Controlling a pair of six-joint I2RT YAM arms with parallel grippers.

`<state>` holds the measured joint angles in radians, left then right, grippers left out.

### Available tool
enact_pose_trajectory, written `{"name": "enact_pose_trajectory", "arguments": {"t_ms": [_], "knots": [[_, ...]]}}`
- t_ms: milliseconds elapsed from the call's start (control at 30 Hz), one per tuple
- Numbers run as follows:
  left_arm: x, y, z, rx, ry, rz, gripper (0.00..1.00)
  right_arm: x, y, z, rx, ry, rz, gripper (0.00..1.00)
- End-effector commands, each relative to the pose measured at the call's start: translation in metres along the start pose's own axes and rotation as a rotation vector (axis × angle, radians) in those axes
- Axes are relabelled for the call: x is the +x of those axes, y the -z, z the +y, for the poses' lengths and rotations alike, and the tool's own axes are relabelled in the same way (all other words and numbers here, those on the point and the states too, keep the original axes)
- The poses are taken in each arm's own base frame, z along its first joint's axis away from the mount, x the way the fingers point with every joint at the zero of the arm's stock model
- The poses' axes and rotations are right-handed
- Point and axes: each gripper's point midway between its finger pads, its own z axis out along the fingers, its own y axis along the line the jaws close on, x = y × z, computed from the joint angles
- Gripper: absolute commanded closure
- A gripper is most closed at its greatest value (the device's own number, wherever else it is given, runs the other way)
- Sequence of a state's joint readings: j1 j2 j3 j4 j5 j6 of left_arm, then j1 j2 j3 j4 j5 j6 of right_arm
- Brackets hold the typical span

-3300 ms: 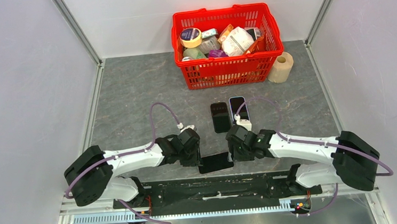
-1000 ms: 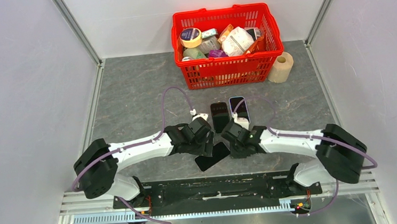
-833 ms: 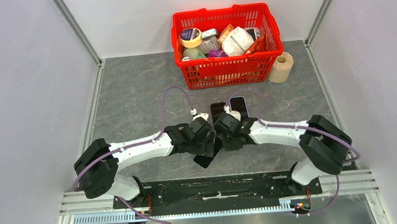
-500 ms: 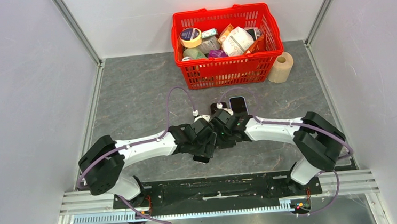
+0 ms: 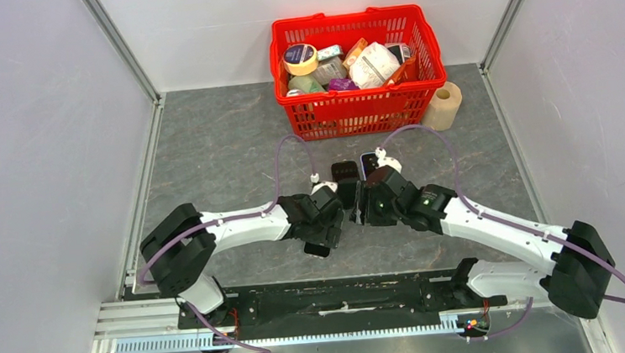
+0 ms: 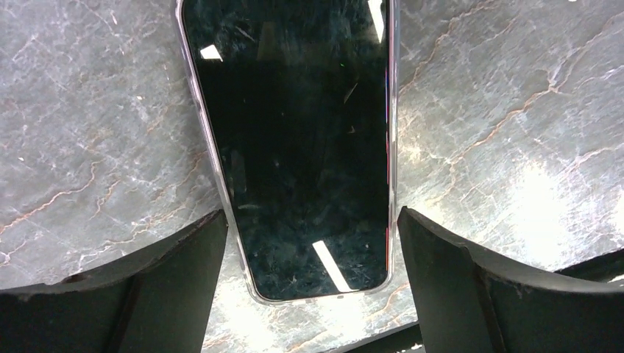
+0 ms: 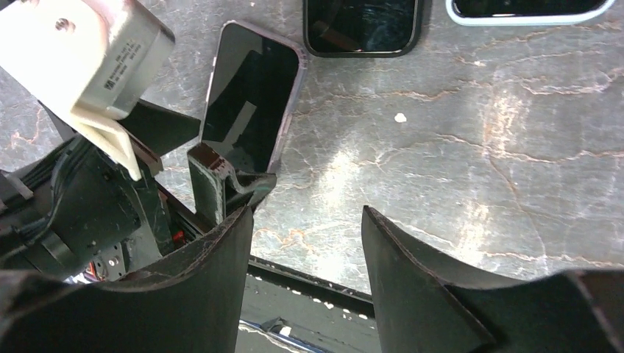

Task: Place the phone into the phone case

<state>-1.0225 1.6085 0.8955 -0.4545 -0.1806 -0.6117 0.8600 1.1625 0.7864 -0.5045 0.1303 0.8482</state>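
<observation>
Lying flat on the grey, veined stone-look tabletop [image 6: 478, 110], the black-screened smartphone with a thin, faintly purple translucent rim [image 6: 294, 132] sits near the table's 6 o'clock edge in the overhead view, its long axis tilted towards 1 o'clock. That rim runs unbroken round the bottom corners in the left wrist view and round the top corners in the right wrist view. I take it to be the clear soft phone case, with the handset already seated inside. The left gripper [image 6: 309, 220] stands spread wide, one dark finger on each side of the phone's near end, just beside the case edges and not pinching them. The right gripper [image 7: 307, 213] hovers at about 2 o'clock from the phone, its fingers apart with only bare tabletop between them, so neither tool holds anything. At 12 to 1 o'clock from the phone lie two other flat devices side by side, a black-edged handset [image 7: 360, 26] and a pale blue-rimmed one [image 7: 530, 6], both apart from it. Further on at 12 o'clock stands the red plastic shopping basket [image 5: 361, 114] of groceries, with a beige roll [image 5: 443, 105] at its right. By my reading the insertion is done; what may remain is confirming every corner has snapped in, which these views cannot settle, and drawing both arms clear.
</observation>
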Motion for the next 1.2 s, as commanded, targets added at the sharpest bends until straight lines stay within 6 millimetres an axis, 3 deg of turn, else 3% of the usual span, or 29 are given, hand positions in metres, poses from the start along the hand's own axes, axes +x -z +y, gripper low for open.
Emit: {"name": "enact_pose_trajectory", "arguments": {"t_ms": [0, 167, 333, 467, 867, 1167], "knots": [[-0.01, -0.008, -0.002, -0.007, -0.042, -0.023, 0.08, -0.001, 0.005, -0.019, 0.067, -0.005, -0.025, 0.36], [-0.009, -0.018, 0.008, -0.084, -0.041, -0.013, 0.13, 0.0, 0.006, -0.019, 0.066, -0.005, -0.023, 0.36], [-0.014, -0.017, 0.029, -0.208, 0.016, -0.042, 0.45, -0.003, 0.014, -0.022, 0.067, -0.011, -0.045, 0.37], [-0.027, -0.011, 0.043, -0.23, 0.102, -0.079, 0.58, -0.007, 0.021, -0.027, 0.08, -0.011, -0.075, 0.37], [-0.1, -0.028, 0.066, -0.179, 0.297, -0.139, 0.64, -0.007, 0.029, -0.032, 0.086, -0.019, -0.09, 0.37], [-0.122, -0.045, 0.081, -0.181, 0.343, -0.137, 0.65, -0.005, 0.031, -0.038, 0.096, -0.025, -0.093, 0.37]]}}
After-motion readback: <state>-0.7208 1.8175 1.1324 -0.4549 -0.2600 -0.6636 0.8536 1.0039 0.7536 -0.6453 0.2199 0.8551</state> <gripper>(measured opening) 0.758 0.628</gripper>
